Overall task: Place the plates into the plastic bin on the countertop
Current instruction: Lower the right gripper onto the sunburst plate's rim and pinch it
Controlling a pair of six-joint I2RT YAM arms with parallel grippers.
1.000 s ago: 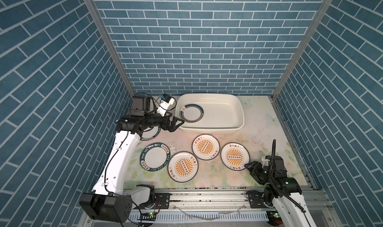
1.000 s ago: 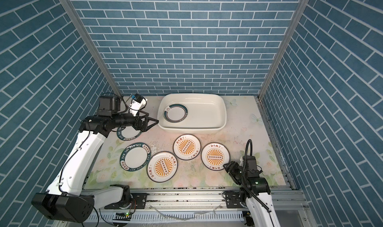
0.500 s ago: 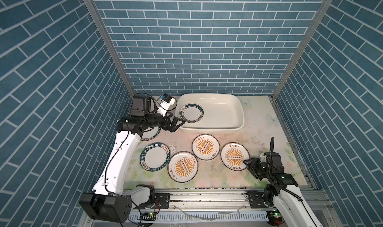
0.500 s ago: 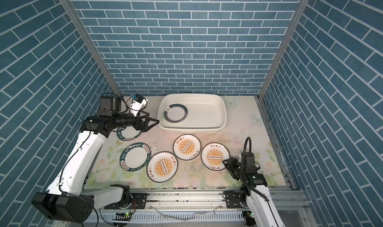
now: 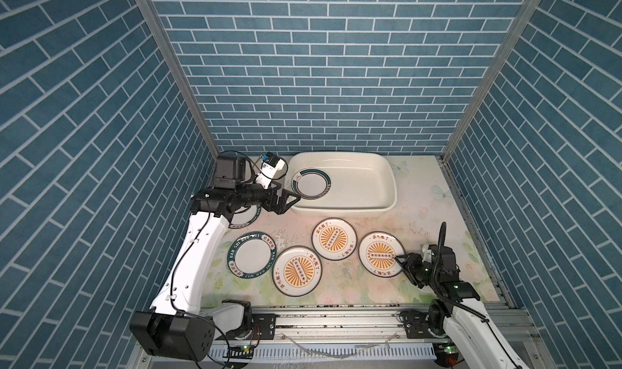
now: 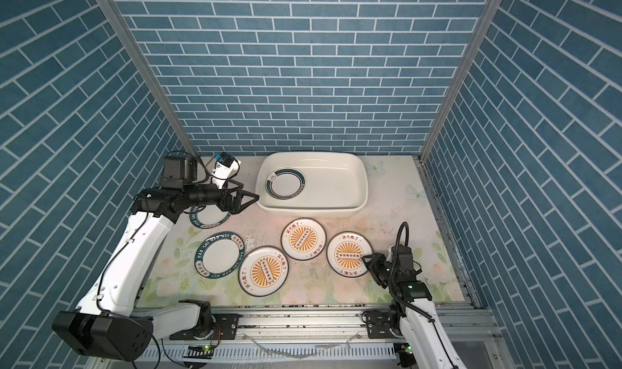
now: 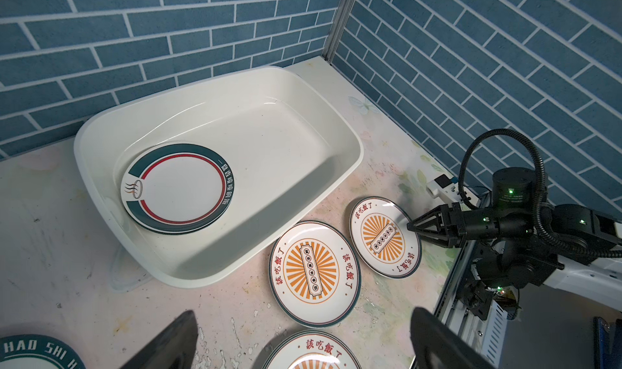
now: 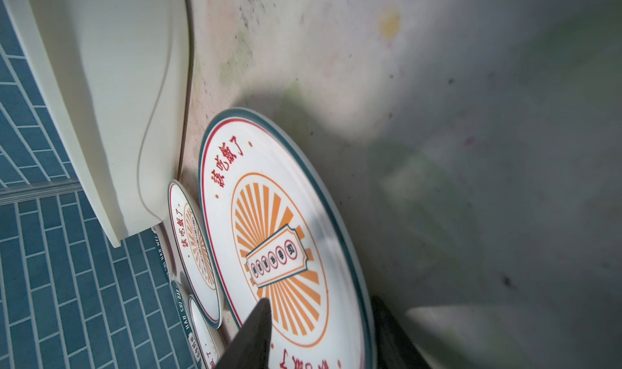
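We log: ringed plate (image 5: 311, 184) inside the plastic bin (image 5: 363, 182), upper centre; five others on the countertop (image 5: 420, 216). The left gripper (image 5: 290, 205) gapes empty. The right gripper (image 5: 400, 261) straddles the rightmost sunburst plate (image 5: 380, 254); whether it grips, we cannot tell.

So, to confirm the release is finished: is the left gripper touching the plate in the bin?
Apart. The left wrist view shows the left gripper open over the countertop, clear of the plate lying in the plastic bin.

Left gripper (image 5: 291, 205) wide; right gripper (image 5: 404, 267) half-open.
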